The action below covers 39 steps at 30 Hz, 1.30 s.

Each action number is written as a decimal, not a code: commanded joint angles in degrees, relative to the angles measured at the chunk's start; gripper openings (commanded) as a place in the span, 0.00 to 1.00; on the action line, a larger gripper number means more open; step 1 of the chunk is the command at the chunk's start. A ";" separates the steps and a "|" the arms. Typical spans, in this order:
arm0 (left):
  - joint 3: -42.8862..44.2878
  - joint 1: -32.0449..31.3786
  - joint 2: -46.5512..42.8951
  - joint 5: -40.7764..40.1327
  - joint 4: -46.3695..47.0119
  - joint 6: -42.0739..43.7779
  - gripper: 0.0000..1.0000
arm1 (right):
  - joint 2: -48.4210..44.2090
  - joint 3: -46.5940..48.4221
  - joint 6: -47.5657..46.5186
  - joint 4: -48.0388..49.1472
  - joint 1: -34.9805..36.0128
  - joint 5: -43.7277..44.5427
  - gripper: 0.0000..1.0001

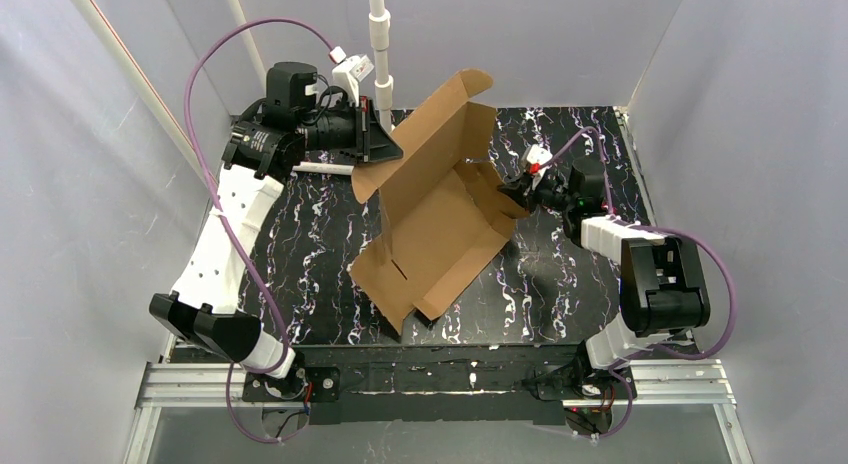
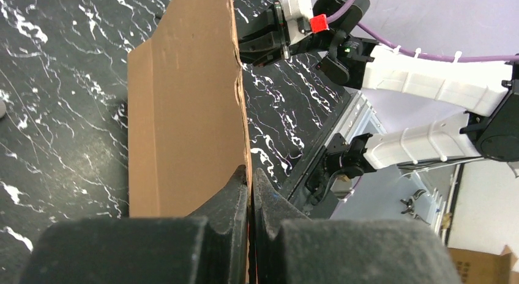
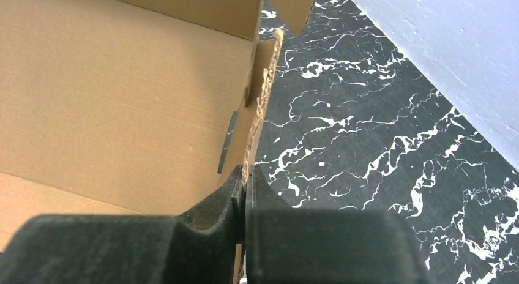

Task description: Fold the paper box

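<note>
The paper box (image 1: 440, 214) is a brown corrugated blank standing half raised in the middle of the table, one long panel tilted up toward the back. My left gripper (image 1: 385, 144) is at its upper left edge. In the left wrist view the gripper (image 2: 251, 174) is shut on that thin cardboard edge (image 2: 183, 112). My right gripper (image 1: 510, 189) is at the box's right side. The right wrist view shows the gripper (image 3: 245, 174) pinching a side flap's ragged edge, with the box's inner panel (image 3: 122, 100) to the left.
A white pole (image 1: 380, 44) rises behind the box at the back of the black marbled table (image 1: 560, 284). A small white stick (image 1: 325, 169) lies near the left gripper. Grey walls close in on three sides. The right arm (image 2: 428, 82) shows in the left wrist view.
</note>
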 commanded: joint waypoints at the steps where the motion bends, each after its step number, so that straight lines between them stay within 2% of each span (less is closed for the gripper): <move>1: 3.97 -0.76 0.21 2.06 2.15 6.21 0.00 | -1.89 2.40 -7.06 -14.77 0.61 -4.39 0.16; 5: 3.40 -2.15 -0.39 2.33 3.20 11.26 0.00 | -2.32 7.14 -11.45 -26.98 0.70 -2.46 0.32; 8: 2.83 -2.66 -0.51 2.58 3.40 12.77 0.00 | -1.87 12.42 -11.91 -32.89 1.00 -0.26 0.40; 13: 2.63 -3.05 -0.48 2.43 3.33 12.91 0.00 | -1.04 17.56 -8.24 -35.82 1.57 6.11 0.45; 18: 2.74 -3.20 -0.39 2.49 3.34 13.40 0.00 | -1.89 17.91 -2.78 -32.34 1.87 10.27 0.49; 20: 3.03 -3.31 -0.14 2.65 3.37 13.44 0.00 | -1.47 18.50 -2.36 -31.88 2.37 10.99 0.47; 22: 3.35 -3.30 0.08 2.43 3.29 13.60 0.00 | -0.93 19.01 -1.74 -31.22 2.79 11.68 0.40; 24: 3.62 -3.28 -0.05 1.93 3.00 14.33 0.00 | -0.54 19.20 0.00 -29.68 2.77 12.06 0.24; 26: 3.91 -3.28 -0.42 0.64 2.27 16.16 0.00 | -0.67 18.74 1.61 -27.52 2.75 12.32 0.01; 27: 3.93 -3.33 -0.81 -0.29 1.83 17.80 0.00 | -0.87 18.10 2.56 -26.14 2.56 12.11 0.01; 29: 4.22 -3.34 -1.49 -2.42 0.92 20.71 0.00 | -1.19 16.45 5.60 -21.47 2.15 8.82 0.01; 31: 4.73 -3.39 -2.01 -3.52 0.50 23.66 0.00 | -0.73 13.40 11.27 -10.66 1.95 6.26 0.01; 35: 6.03 -3.75 -2.20 -2.05 0.53 27.48 0.00 | 4.75 5.92 29.90 22.83 1.94 5.64 0.01; 37: 5.15 -4.20 -2.32 -1.96 0.58 27.75 0.00 | 9.60 3.53 36.13 37.90 2.02 6.52 0.01; 39: 3.02 -4.27 -2.92 -1.92 1.40 26.48 0.00 | 12.60 2.93 36.18 40.97 2.02 6.80 0.01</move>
